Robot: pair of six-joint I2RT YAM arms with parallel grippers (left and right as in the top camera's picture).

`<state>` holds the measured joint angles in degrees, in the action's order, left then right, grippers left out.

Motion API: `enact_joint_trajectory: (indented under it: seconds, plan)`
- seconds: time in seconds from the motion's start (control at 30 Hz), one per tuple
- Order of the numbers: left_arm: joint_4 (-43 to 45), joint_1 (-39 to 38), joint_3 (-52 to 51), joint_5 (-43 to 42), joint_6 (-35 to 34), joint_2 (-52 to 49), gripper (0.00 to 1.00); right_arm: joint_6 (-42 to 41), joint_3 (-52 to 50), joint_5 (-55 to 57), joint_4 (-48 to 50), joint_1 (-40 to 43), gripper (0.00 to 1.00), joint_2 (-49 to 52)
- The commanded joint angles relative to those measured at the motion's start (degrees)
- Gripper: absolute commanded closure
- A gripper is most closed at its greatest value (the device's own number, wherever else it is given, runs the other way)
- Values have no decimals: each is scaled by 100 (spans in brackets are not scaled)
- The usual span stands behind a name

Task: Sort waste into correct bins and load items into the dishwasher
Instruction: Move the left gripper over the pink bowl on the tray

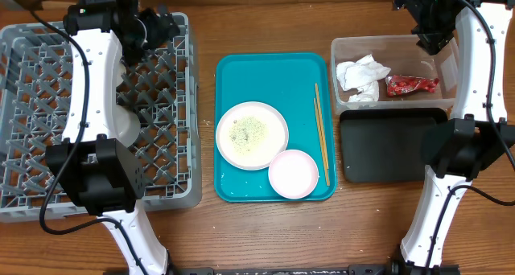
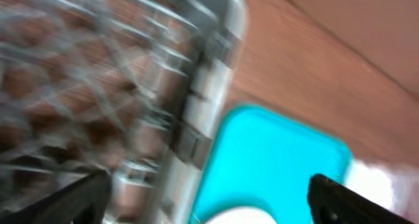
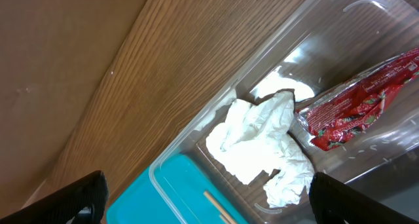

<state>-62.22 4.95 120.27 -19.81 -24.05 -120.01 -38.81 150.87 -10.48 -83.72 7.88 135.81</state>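
Observation:
The grey dishwasher rack [image 1: 28, 146] fills the table's left side. My left gripper [image 1: 163, 24] hovers open over its far right corner, holding nothing. Its wrist view is blurred and shows the rack wall [image 2: 196, 112], the teal tray [image 2: 275, 158] and a white plate edge [image 2: 239, 217] between the wide jaws [image 2: 208, 188]. On the teal tray [image 1: 241, 74] sit a white plate [image 1: 252, 135] with rice-like grains and a small pale bowl [image 1: 293, 173]. The clear tub [image 1: 402, 46] holds a crumpled napkin [image 1: 360, 76] [image 3: 258, 142] and a red wrapper [image 1: 412, 85] [image 3: 360, 106]. My right gripper [image 1: 426, 24] [image 3: 206, 188] hangs open above the tub.
Two wooden chopsticks [image 1: 322, 134] lie along the teal tray's right side. A shallow black tray [image 1: 394, 146] sits just in front of the clear tub. Bare wooden table shows behind the tray and along the front edge.

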Motion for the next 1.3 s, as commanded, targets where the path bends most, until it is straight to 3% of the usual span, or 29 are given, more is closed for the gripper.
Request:
enact_joint_trajectory:
  seconds: [0.0,0.1,0.2,0.37,0.47,0.63,0.83,0.93,1.0,1.27]
  plan:
    - [-229,-385,63,-1790,1178,31,5,-24,181,-11,9,22,0,-170]
    - [-424,-909,63,-1392,1484,31,3,-26,184,-9,7,22,0,-170]
    - [-468,-1519,63,-343,1451,31,0,-24,184,-11,7,22,0,-170]
    - [-407,-2645,63,2260,638,-48,0,-24,181,-11,7,22,0,-170]
    - [-376,-3136,63,3274,240,-179,0,-24,184,-11,7,22,0,-170]
    - [-374,-3536,63,3381,153,-396,5,-26,181,-11,7,22,0,-170]
    - [-409,-3534,63,3187,186,-404,26,-26,184,-11,7,22,0,-170]
    - [-518,-3491,66,3029,267,-404,45,-24,181,-11,9,22,0,-170]
    - [-614,-3464,68,3051,328,-391,50,-24,181,-11,7,22,0,-170]
    - [-1056,-3445,74,2949,496,103,51,-26,181,-9,7,22,0,-170]
